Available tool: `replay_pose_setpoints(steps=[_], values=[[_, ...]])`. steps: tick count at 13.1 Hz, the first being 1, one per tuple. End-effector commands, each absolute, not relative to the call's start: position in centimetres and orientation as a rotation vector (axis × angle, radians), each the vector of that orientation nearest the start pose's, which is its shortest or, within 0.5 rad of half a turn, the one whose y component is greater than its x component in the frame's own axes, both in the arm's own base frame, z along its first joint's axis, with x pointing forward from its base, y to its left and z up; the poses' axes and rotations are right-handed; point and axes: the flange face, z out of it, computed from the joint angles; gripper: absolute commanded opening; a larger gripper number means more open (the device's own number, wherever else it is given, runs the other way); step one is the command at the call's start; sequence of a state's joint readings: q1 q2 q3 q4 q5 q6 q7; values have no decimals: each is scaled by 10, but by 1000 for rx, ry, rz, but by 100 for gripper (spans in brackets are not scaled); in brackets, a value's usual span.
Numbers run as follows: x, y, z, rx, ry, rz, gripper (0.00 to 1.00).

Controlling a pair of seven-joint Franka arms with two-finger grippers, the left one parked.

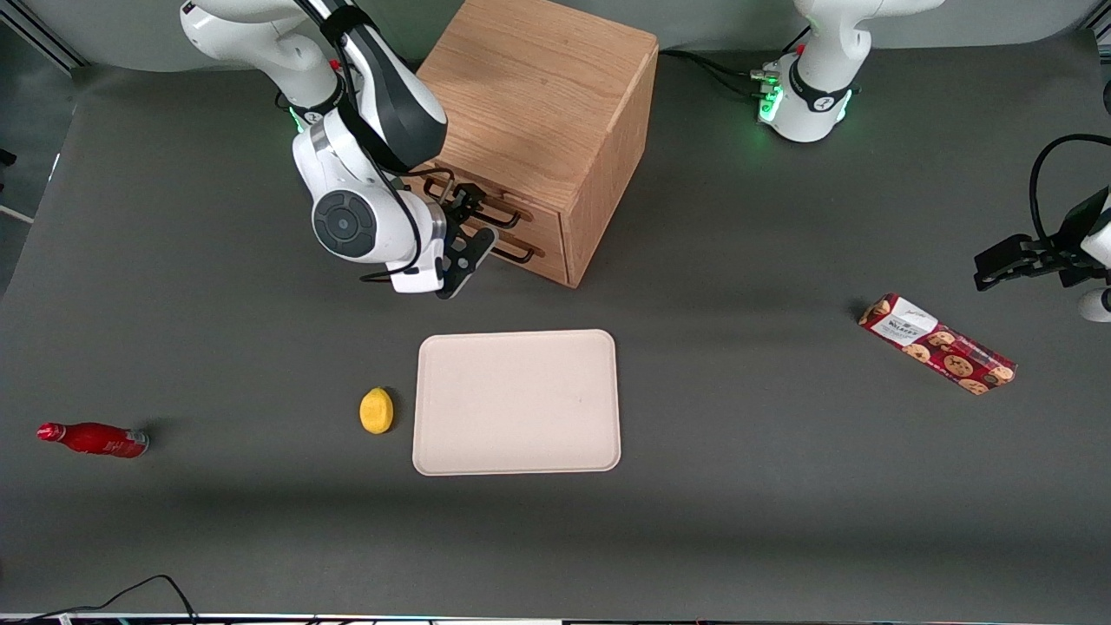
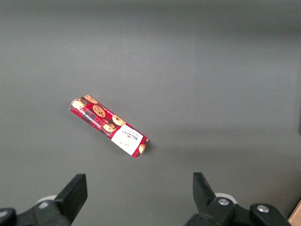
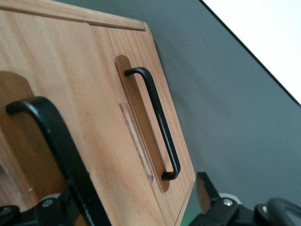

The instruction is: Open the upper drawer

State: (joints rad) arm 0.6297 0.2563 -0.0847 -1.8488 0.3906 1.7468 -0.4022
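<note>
Upper drawer sits shut; the gripper, fingers spread, straddles its handle above the grey table; "Walkers" marks the biscuit box.

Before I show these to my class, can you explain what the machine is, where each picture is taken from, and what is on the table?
This is a pair of robot arms at a grey table; only one is working. The front view looks down on the whole scene. The other two pictures come from cameras on the arms' wrists.

The working arm's gripper is at the front of a wooden cabinet. Its fingers are open and hold nothing. Its wrist camera shows the dark handle of the upper drawer very close. The drawer looks shut.

Nearer the front camera lie a pale tray and, beside it, a lemon. A red bottle lies toward the working arm's end. A biscuit packet lies toward the parked arm's end, and that arm's camera shows it.
</note>
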Motion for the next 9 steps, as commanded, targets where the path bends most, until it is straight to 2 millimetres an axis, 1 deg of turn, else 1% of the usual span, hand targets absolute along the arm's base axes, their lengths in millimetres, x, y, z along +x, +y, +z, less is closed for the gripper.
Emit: replay_pose_setpoints(steps=[1,4,5,7,9], values=[[481,334,360,-2532,-1122,495,100],[487,332,361,-2545,-1136,487,100],[494,325,363,-2554,-1124,475,100],[503,318,367,-2552,-1171,449,100],[512,308,370,-2557,-1162,431,100]])
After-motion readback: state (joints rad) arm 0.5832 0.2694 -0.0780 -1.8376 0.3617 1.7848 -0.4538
